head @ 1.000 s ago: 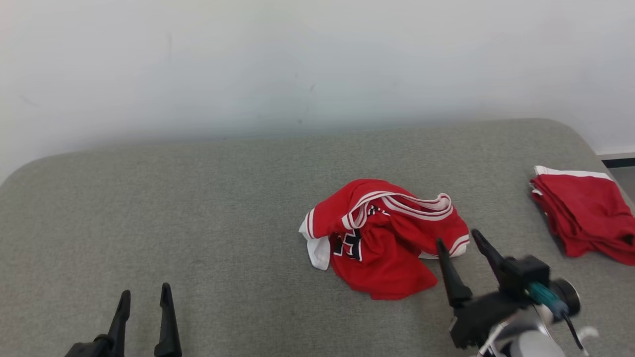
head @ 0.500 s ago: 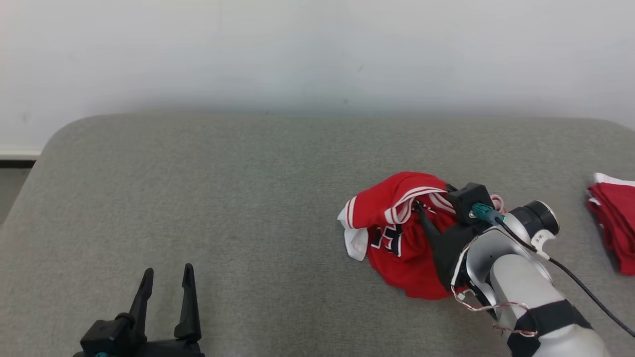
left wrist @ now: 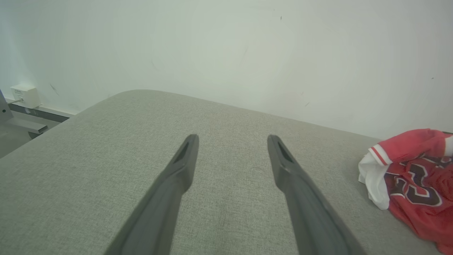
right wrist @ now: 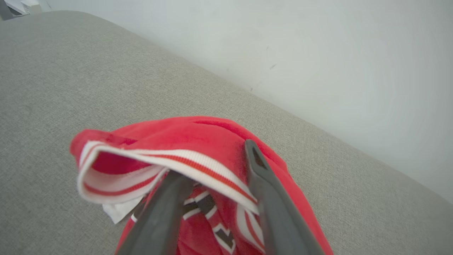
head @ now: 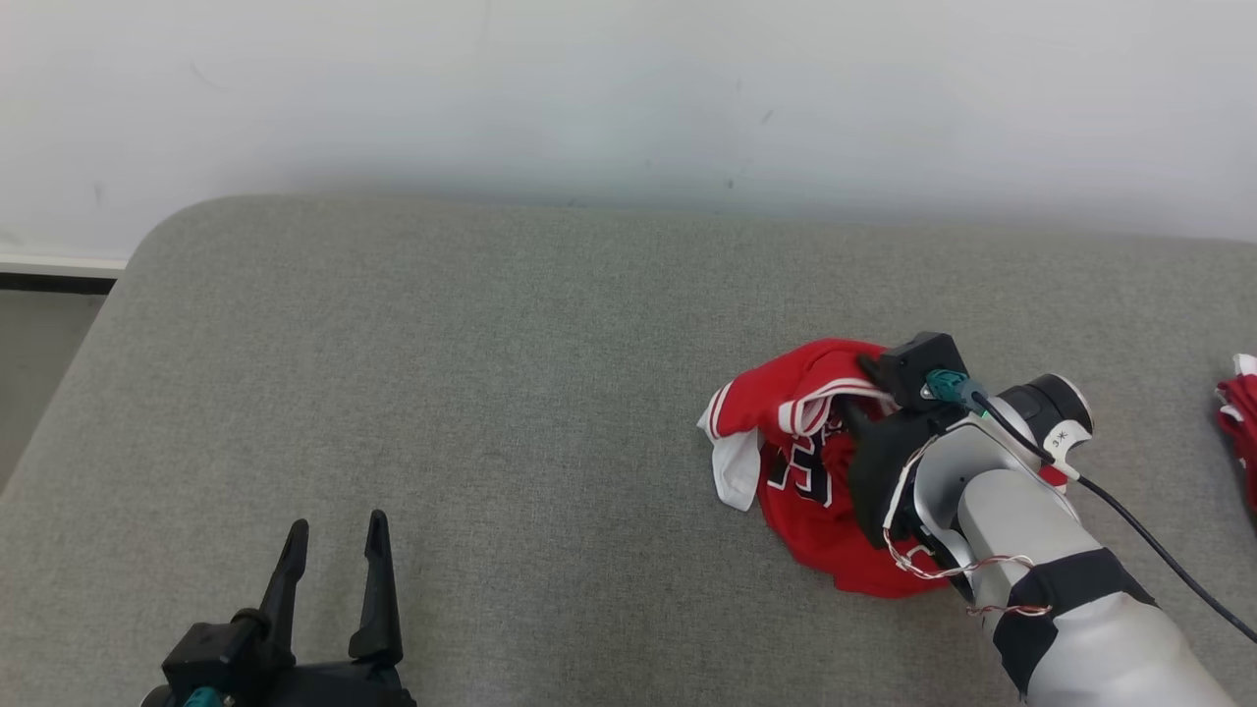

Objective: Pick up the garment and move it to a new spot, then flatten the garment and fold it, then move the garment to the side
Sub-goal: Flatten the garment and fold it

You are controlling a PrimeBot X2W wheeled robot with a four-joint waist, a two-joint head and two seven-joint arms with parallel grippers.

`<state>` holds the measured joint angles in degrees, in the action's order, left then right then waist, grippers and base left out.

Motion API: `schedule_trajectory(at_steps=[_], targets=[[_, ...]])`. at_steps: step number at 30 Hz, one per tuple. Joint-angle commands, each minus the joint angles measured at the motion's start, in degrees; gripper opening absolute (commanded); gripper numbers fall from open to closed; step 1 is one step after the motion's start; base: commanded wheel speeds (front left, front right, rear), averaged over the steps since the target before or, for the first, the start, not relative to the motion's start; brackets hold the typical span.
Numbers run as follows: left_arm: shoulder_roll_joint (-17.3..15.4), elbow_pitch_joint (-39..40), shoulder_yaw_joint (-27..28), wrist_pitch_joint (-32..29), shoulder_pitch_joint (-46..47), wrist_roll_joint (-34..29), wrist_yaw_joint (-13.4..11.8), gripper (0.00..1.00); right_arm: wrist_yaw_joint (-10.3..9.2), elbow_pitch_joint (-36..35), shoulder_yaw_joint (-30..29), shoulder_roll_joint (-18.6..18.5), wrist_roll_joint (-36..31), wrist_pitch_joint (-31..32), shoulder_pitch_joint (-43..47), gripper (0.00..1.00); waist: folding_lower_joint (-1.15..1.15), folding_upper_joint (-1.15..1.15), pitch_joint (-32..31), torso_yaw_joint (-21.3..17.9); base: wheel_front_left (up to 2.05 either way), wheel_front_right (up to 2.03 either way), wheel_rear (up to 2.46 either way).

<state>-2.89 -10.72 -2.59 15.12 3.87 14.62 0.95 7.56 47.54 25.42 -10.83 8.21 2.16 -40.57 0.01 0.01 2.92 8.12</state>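
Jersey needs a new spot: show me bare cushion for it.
Widest: the left half of the grey cushion, between left gripper, wall and crumpled jersey. A narrower strip between jersey and the red pile at the right edge. Crowded at the jersey, where the right gripper straddles its trim.

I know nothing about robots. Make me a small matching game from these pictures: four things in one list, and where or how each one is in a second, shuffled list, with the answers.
Things
1. left gripper
2. right gripper
3. red jersey
4. red pile

Descriptions
A. crumpled in a heap on the grey cushion
B. one finger on each side of the striped edge
C. open above bare grey fabric, nothing between its fingers
D. at the far right edge of the head view, apart from both arms

Pairs: 1-C, 2-B, 3-A, 4-D
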Motion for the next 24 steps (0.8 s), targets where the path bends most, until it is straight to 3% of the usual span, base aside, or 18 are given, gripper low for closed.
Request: schedule_trajectory(at_steps=[1, 13, 19, 24], targets=[[0.01, -0.26, 0.19, 0.03, -0.19, 0.44, -0.33, 1.00, -0.16, 0.57, 0.41, 0.29, 1.29, -0.66, -0.23, 0.00, -0.01, -0.01, -0.63, -0.24, 0.00, 0.00, 0.00], [0.00, 0.30, 1.61, 0.02, -1.89, -0.23, -0.32, 1.00, -0.16, -4.10, 2.13, 5.52, 14.60, -4.84, -6.88, 0.00, -0.01, -0.01, -2.28, -2.21, 0.00, 0.00, 0.00], [0.00, 0.45, 1.64, 0.03, -1.86, -0.27, -0.15, 1.00, -0.16, -9.21, 1.14, 7.48, 28.22, -3.78, -12.72, 0.00, -0.01, -0.01, -2.28, -2.49, 0.00, 0.00, 0.00], [0.01, 0.14, 1.73, 0.02, -2.15, -0.43, 0.03, 1.00, -0.16, -13.89, -1.55, 7.89, 37.97, -8.01, -17.33, 0.00, -0.01, -0.01, -2.64, -2.31, 0.00, 0.00, 0.00]])
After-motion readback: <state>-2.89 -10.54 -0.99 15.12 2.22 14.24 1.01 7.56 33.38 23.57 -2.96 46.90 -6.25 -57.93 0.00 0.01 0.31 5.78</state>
